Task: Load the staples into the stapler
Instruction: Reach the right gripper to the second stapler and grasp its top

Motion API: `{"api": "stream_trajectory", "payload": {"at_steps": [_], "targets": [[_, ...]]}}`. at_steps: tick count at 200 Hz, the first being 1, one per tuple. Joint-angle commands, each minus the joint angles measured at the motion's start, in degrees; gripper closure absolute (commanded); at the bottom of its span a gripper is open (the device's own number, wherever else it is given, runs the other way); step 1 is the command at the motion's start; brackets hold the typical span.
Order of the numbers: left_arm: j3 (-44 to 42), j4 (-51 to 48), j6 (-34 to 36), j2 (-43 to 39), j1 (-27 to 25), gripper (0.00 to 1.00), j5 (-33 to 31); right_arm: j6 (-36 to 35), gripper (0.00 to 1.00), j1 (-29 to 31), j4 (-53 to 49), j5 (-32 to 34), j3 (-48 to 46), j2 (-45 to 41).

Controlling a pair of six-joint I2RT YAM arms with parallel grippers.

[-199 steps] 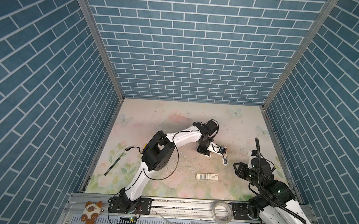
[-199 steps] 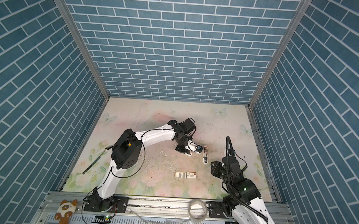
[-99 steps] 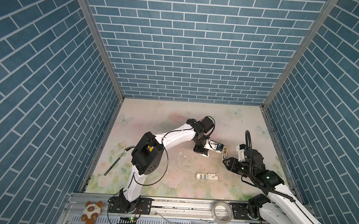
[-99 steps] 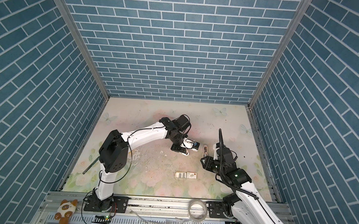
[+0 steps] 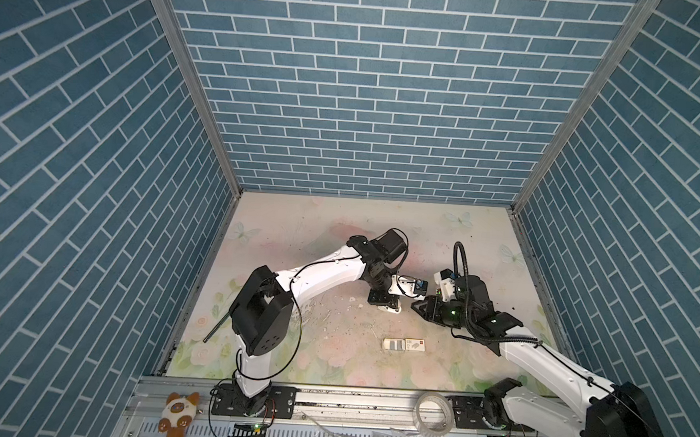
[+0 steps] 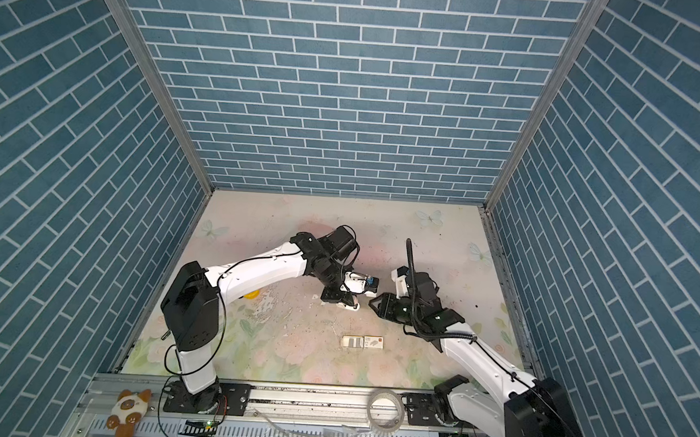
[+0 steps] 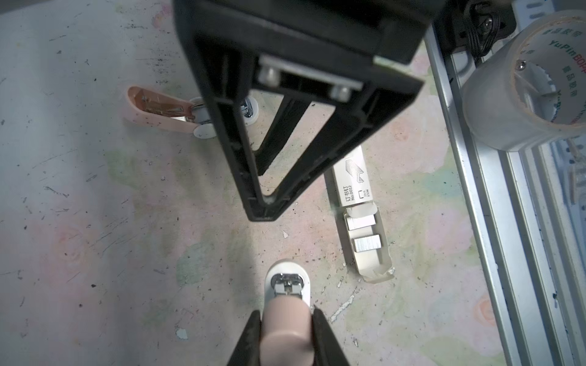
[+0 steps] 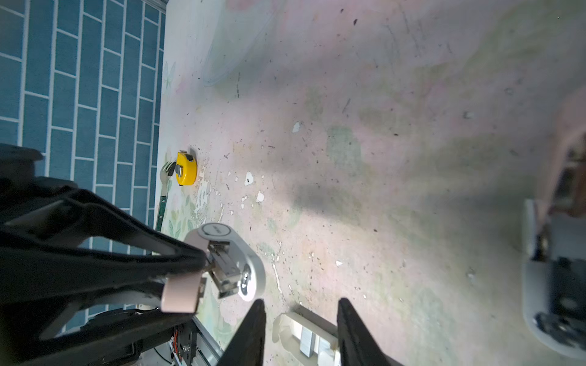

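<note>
left claw (image 7: 285, 315) clenched on the stapler (image 7: 287, 285), right claw (image 8: 299, 302) spread and empty near it, staples (image 7: 366, 243) lying in their slid-out carton (image 5: 405, 345), lower centre in a top view; a bump from that claw might twist the stapler loose.

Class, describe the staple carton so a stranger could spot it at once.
On the floral table, look near the front rail, slightly right of centre. The carton lies flat there: white, grey-printed, tray slid out showing silvery staples.
</note>
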Motion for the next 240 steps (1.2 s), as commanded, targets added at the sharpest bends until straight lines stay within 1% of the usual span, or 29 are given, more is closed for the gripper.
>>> {"api": "stream_trajectory", "payload": {"at_steps": [1, 50, 104, 181, 240], "targets": [[-0.12, -0.38, -1.97, -2.08, 0.22, 0.93, 1.43, 0.5, 0.62, 1.24, 4.15, -1.88, 1.66, 1.9], [-0.16, 0.15, -3.48, -3.01, 0.14, 0.93, 2.32, 0.75, 0.62, 3.07, 5.86, -1.49, 2.31, 4.87], [-0.2, 0.91, -4.67, -4.17, 0.13, 0.93, 3.29, 0.88, 0.63, 3.56, 6.0, -0.39, 1.57, 6.19], [1.64, 2.82, -8.27, -4.83, 0.22, 0.95, 5.46, 3.0, 0.65, 5.16, 11.65, -0.57, 0.23, 8.73], [2.85, 3.75, -11.13, -5.33, 0.31, 0.95, 7.38, 5.85, 0.65, 6.83, 18.86, -0.04, -1.94, 10.75]]}}
